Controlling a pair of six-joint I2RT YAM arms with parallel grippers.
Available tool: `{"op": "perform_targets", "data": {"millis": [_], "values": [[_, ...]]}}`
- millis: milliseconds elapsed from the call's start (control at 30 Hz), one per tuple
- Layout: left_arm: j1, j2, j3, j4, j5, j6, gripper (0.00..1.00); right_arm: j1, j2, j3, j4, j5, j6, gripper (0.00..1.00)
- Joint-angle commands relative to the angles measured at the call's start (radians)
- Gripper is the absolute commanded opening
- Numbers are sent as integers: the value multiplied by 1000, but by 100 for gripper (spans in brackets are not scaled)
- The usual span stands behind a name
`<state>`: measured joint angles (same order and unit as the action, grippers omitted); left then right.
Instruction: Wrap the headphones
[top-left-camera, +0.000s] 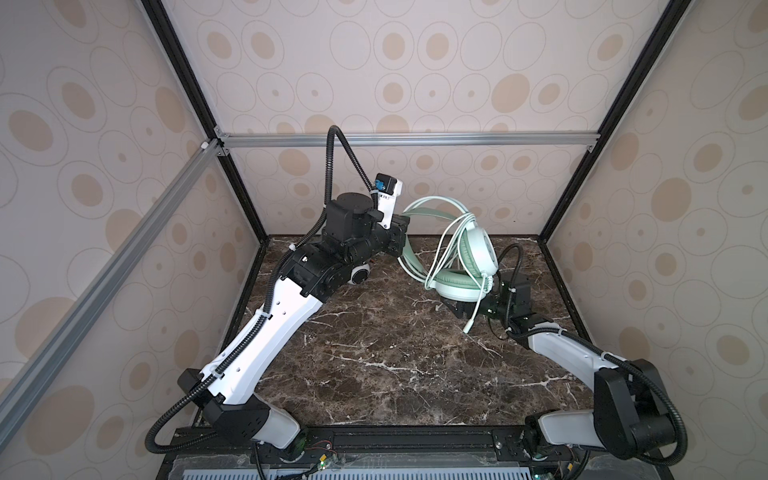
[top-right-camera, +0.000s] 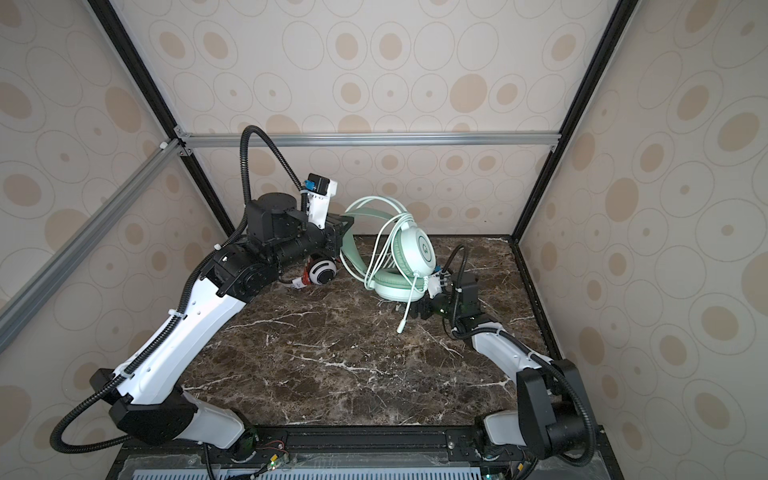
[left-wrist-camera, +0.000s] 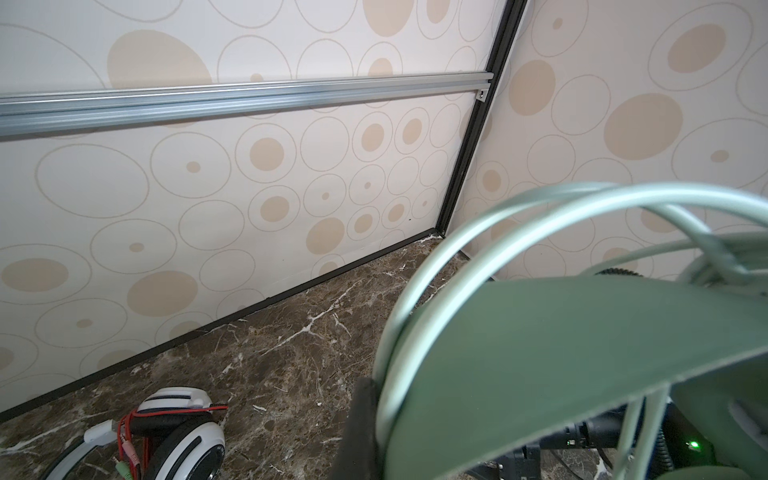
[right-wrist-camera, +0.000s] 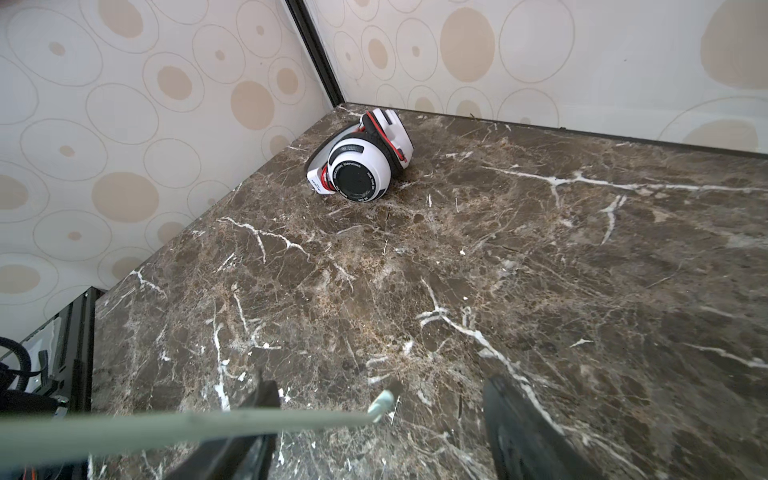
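The left end effector (top-left-camera: 402, 233) is clamped narrow on the flat, matte headband of the mint-green headset (top-left-camera: 478, 249), holding it raised above the back of the worktop (top-left-camera: 395, 365), a glossy dark-brown slab veined in white like marble. In both top views the headset's 2 ear cups hang on the right. The upper cup is a smooth rounded shell turned on edge, and the lower one lies with its soft padded ring (top-left-camera: 457, 283) facing up. A pale green cable (left-wrist-camera: 623, 194), round and rubbery, runs in several loose loops over the band and down past the cups. Its straight plug end (top-left-camera: 467, 328) dangles below the lower cup.

The right end effector (right-wrist-camera: 378, 419) sits low, just under that lower cup. Its 2 dark fingers (right-wrist-camera: 511, 415) stand wide apart. In the right wrist view the cable crosses 1 of them and the plug tip lies in the gap, not gripped.

The white headset (right-wrist-camera: 359, 166) lies on the worktop near the back left corner. It has glossy rounded cups with black ringed faces, and a thin red cable (left-wrist-camera: 133, 428) is bundled against it.
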<state>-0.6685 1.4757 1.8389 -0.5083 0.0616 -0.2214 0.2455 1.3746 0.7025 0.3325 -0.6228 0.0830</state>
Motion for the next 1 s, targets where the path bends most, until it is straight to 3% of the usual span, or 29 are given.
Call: {"op": "perform_targets", "data": {"millis": [0, 233, 633, 767, 967], "values": [[7, -46, 44, 100, -1, -59, 0, 15, 41, 35, 95, 31, 29, 78], [7, -48, 41, 112, -6, -67, 0, 29, 129, 35, 186, 52, 90, 74], [10, -35, 46, 150, -8, -81, 0, 64, 127, -15, 165, 62, 75, 35], [12, -29, 48, 160, -2, -84, 0, 69, 126, -15, 140, 78, 61, 29], [16, -32, 45, 168, -22, -101, 0, 74, 124, -4, 89, 103, 34, 10]]}}
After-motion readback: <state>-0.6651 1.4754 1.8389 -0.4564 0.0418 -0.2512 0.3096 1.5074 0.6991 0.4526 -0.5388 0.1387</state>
